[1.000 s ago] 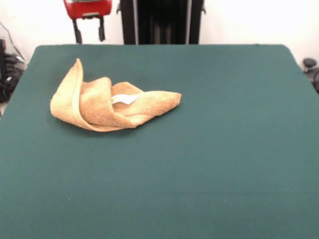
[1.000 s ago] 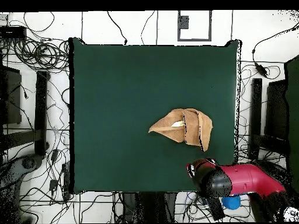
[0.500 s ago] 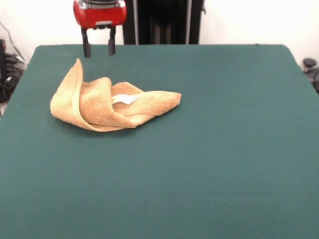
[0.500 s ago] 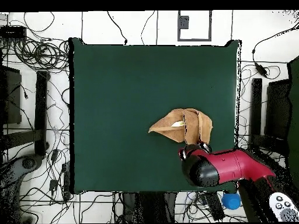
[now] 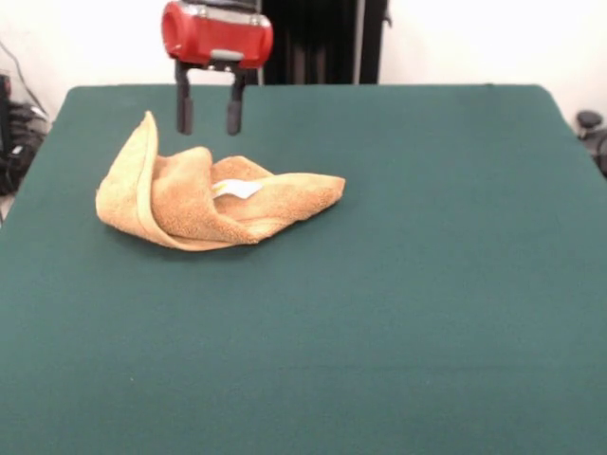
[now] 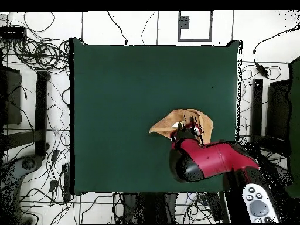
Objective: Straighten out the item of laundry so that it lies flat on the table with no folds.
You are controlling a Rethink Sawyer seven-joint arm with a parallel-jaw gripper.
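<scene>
The tan-orange towel [image 5: 199, 196] lies crumpled and folded over itself on the left part of the green table [image 5: 398, 284], with its white tag [image 5: 237, 189] showing in the middle. One hemmed edge stands up at its left. My gripper [image 5: 209, 123] is open and empty, hanging above the towel's far side with its two dark fingers [image 5: 183, 114] pointing down. In the overhead view the red arm [image 6: 205, 161] covers the towel's [image 6: 170, 124] near part and the gripper's tips [image 6: 190, 124] show over it.
Cables and stands [image 6: 35, 88] lie on the floor round the table. The black pedestal [image 5: 313, 43] stands behind the table's far edge. Dark equipment [image 5: 593, 133] sits beyond the right edge.
My gripper has come in from the table's far left edge toward the towel, and now hangs over the towel's far side. The towel has not moved.
</scene>
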